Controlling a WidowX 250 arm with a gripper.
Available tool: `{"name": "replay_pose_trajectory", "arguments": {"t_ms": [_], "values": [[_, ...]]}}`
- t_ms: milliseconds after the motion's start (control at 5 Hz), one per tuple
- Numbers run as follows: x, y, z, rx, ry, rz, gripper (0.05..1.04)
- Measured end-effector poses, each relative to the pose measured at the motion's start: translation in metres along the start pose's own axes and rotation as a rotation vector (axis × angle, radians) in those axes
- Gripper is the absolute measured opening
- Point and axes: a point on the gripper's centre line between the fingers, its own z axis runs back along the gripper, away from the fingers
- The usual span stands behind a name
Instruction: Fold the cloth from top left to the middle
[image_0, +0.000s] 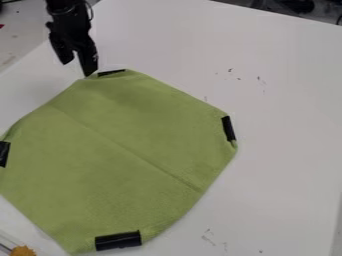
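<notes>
Nearest the camera, low in the left corner: an orange thing (23, 251), rough-edged and cut off by the view, with a thin dark line running to it from the left. Perhaps a toy or a bit of food; too little shows to say.

Left side: a black strip, the left strip (3, 154), stands nearly upright on the cloth's left corner, partly cropped. From here the cloth (120, 150) spreads across the left and middle of the table (287, 165). Green, laid out nearly flat, with blunt corners and a slightly wavy rim. One straight crease slants down it, from the upper left toward the lower right edge.

Upper left: the gripper (77, 69), black, hangs down at the cloth's top corner. Fingers spread, a gap between them, nothing pinched. The finger on the view's right ends lower, right by the cloth's edge; whether it touches, cannot tell. The other ends higher up, a little away from the cloth.

Just right of that fingertip, the top strip (111, 73), thin and black, lies along the top corner. Farther down, the lower strip (118, 240) crosses the bottom corner, wider, slightly tilted. On the right corner, the right strip (228, 128), steep and narrow.

Right of the cloth: white tabletop with small dark marks, some above, some below. Beyond its far edge, upper right, dark objects (294, 5), cropped.
</notes>
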Motion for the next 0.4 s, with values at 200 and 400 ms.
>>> {"name": "replay_pose_trajectory", "arguments": {"t_ms": [200, 400], "values": [[0.018, -0.005, -0.007, -0.014, 0.003, -0.032, 1.001], [0.027, -0.007, -0.020, -0.017, -0.003, -0.046, 1.001]]}}
